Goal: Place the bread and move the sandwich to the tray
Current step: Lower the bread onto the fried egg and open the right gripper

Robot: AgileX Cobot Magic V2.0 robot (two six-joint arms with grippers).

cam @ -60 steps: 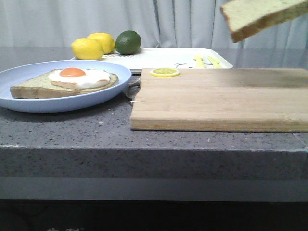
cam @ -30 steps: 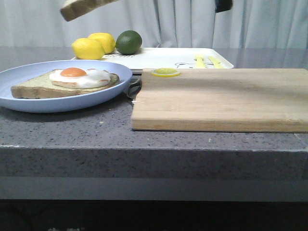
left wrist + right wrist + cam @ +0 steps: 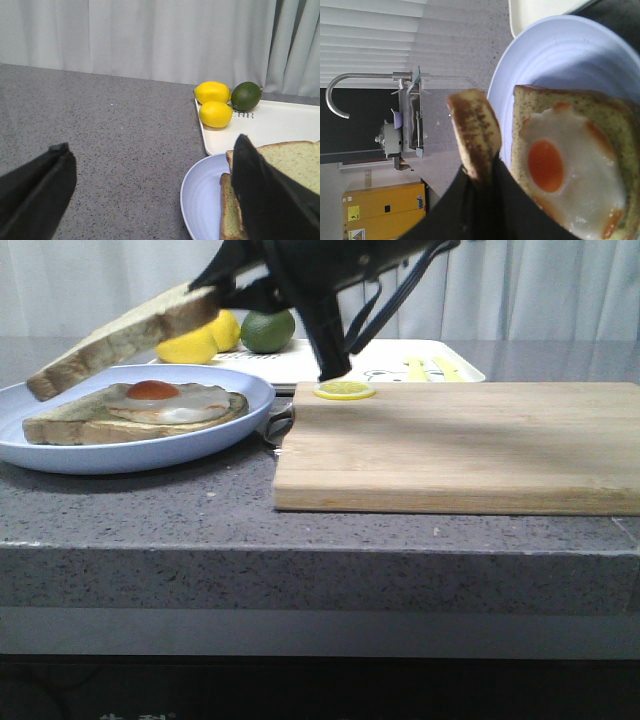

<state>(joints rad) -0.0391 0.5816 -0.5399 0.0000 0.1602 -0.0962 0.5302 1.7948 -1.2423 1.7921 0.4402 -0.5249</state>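
Bread (image 3: 125, 338) hangs tilted above the plate (image 3: 60, 450), clamped at one edge by the right gripper (image 3: 225, 290), its low end out over the plate's rim and its high end at the jaws. Under it, on the plate, lies the sandwich (image 3: 135, 412), a toast slice with a fried egg on top, not touched by the bread. Beyond the plate, the tray (image 3: 385, 358) carries two lemons (image 3: 225, 335) and a lime (image 3: 268, 330) at its end nearest the plate. Beside the plate sits a board (image 3: 460, 445) with a lemon slice (image 3: 344, 390) at its far corner. The left gripper (image 3: 150, 195) hovers over the counter (image 3: 100, 130) beside the plate, jaws spread wide and empty.
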